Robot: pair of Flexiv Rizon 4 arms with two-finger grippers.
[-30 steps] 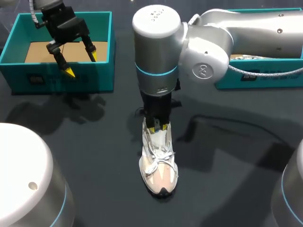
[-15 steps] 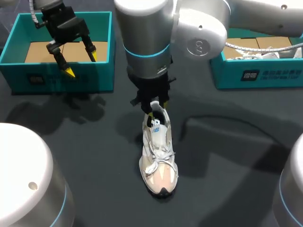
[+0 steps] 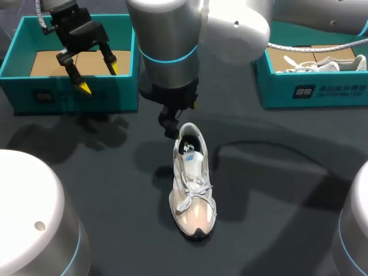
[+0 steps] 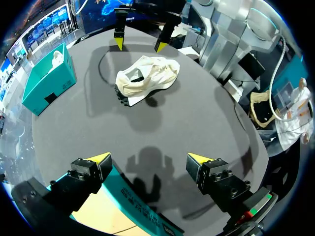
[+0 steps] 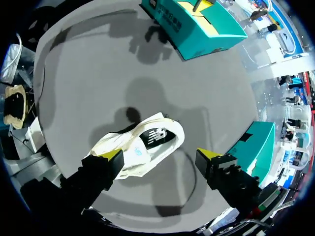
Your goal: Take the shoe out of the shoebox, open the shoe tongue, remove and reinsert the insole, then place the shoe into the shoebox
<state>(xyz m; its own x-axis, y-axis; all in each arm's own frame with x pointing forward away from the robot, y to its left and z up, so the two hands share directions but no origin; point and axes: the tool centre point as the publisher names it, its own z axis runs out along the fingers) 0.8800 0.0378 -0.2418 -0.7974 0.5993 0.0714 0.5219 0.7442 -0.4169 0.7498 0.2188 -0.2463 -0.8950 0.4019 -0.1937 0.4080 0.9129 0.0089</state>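
One dark table (image 3: pixel 276 190). One white shoe (image 3: pixel 192 184) stands on it. Two teal boxes: the left shoebox (image 3: pixel 75 95) beyond the shoe to its left, and the right shoebox (image 3: pixel 333 92) beyond the shoe to its right. The right one holds one white laced item (image 3: pixel 322 63), partly hidden. Two grippers of mine, my left gripper (image 3: pixel 99 77) and my right gripper (image 5: pixel 160 156), with two yellow-tipped fingers each.
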